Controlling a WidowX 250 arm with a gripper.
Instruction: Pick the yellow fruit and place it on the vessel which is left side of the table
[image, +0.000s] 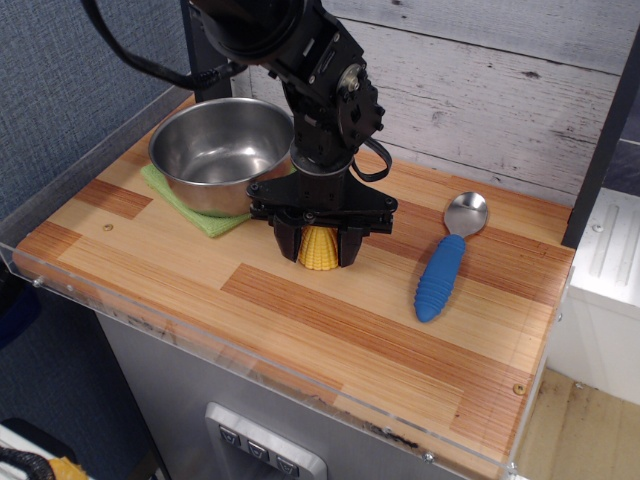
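Observation:
The yellow corn-cob piece stands upright on the wooden table, just right of the steel bowl. My black gripper comes straight down over it, one finger pressed against each side of the cone, so it is shut on the corn. The corn's base still rests on the planks. The bowl sits at the back left, partly on a green cloth, and its inside holds nothing.
A spoon with a blue ribbed handle lies to the right of the corn, its metal head toward the back wall. A clear acrylic edge runs along the table's front and left sides. A dark post stands at the right.

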